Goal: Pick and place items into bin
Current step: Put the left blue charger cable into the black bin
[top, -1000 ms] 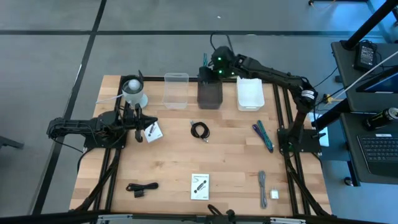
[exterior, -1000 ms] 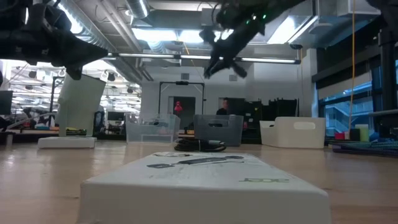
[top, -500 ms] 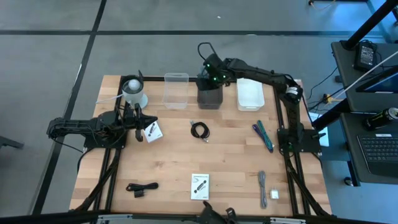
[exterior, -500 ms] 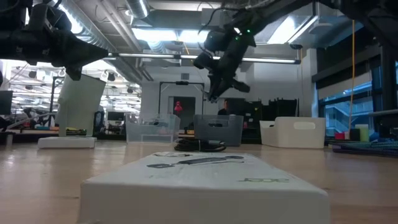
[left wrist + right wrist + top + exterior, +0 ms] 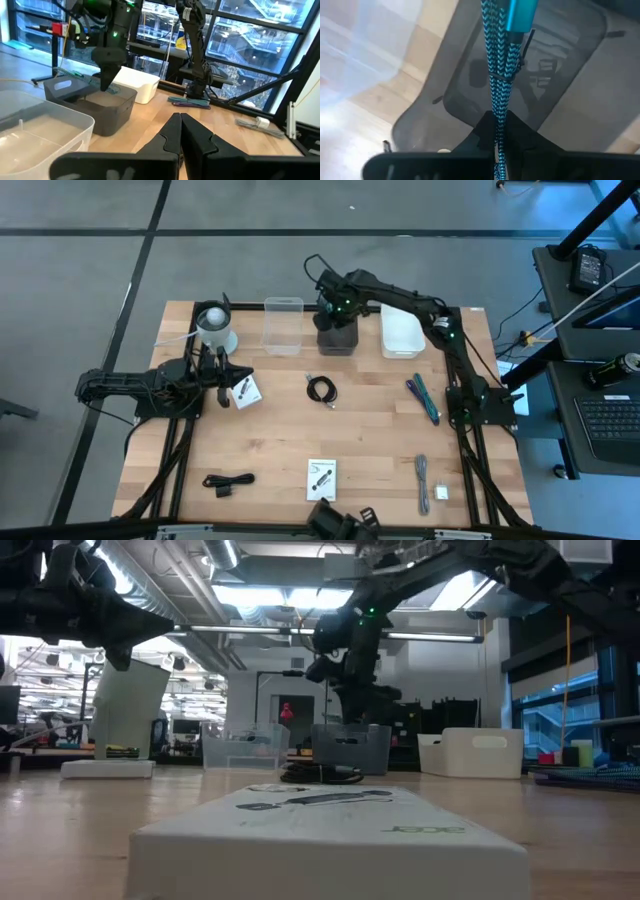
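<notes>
- Hanging over the dark grey bin (image 5: 337, 332) at the far edge of the worktop (image 5: 370, 430), the right claw (image 5: 331, 308) had its fingers pinched shut on a teal braided cable (image 5: 498, 80).
- The right wrist view showed that cable folded into a bundle with a teal plug end, dangling from the closed fingers straight above the bin's open mouth; the bin's inside looked bare.
- In the left wrist view the same cable (image 5: 111, 89) trailed just at the bin's rim (image 5: 90, 95).
- The dark bin stood between a clear bin (image 5: 283, 325) and a white bin (image 5: 402, 332), all three in a row.
- The left claw (image 5: 222, 376) hung still above the left side of the worktop, its fingers pressed together and holding nothing, just beside a white printed packet (image 5: 246, 391).
- A whitish cup with a ball top (image 5: 214, 328) stood behind the left claw, near the clear bin.
- A black coiled cable (image 5: 321, 390) lay mid-worktop, in front of the dark bin.
- A second teal and purple cable bundle (image 5: 423, 399) lay toward the right edge.
- Along the near edge lay another black cable (image 5: 228, 481), a white printed card (image 5: 321, 479), a grey cable (image 5: 422, 483) and a small white block (image 5: 441, 493) just beside it.
- In the low view the white card (image 5: 330, 830) filled the foreground, with the right arm reaching down to the dark bin behind it.
</notes>
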You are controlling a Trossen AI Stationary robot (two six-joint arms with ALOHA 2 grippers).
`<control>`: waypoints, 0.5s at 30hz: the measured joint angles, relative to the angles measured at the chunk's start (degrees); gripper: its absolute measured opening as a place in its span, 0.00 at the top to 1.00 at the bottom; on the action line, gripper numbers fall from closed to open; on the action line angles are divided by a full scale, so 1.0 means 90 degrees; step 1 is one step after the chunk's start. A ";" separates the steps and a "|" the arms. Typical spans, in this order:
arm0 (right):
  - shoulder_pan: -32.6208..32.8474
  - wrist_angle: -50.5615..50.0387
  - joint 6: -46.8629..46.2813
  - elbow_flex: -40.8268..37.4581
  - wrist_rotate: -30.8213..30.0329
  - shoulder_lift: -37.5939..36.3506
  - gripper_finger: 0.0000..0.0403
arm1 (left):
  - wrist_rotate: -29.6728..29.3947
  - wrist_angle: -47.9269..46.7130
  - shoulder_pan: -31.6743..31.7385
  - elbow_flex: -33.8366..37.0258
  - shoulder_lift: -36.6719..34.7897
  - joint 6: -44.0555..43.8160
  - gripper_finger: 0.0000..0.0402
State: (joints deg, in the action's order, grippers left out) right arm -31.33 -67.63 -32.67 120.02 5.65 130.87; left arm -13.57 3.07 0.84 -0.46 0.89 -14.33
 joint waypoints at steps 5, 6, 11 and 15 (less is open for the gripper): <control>-0.0011 -0.0012 0.0106 -0.0002 0.0035 0.0185 0.97 | 0.0014 0.0000 0.0001 0.0000 0.0000 -0.0063 1.00; -0.0022 -0.0008 0.0151 0.0000 0.0042 0.0216 0.97 | 0.0014 0.0000 0.0000 -0.0001 0.0000 -0.0065 1.00; -0.0056 0.0002 0.0162 -0.0002 0.0039 0.0309 0.94 | 0.0014 0.0000 0.0000 -0.0001 0.0000 -0.0161 1.00; -0.0086 -0.0004 0.0181 -0.0002 0.0042 0.0305 0.88 | 0.0014 0.0000 0.0002 -0.0001 0.0000 -0.0162 1.00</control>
State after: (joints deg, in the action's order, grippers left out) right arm -32.11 -67.67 -31.04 120.01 6.02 133.62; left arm -13.45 3.07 0.86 -0.47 0.89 -15.79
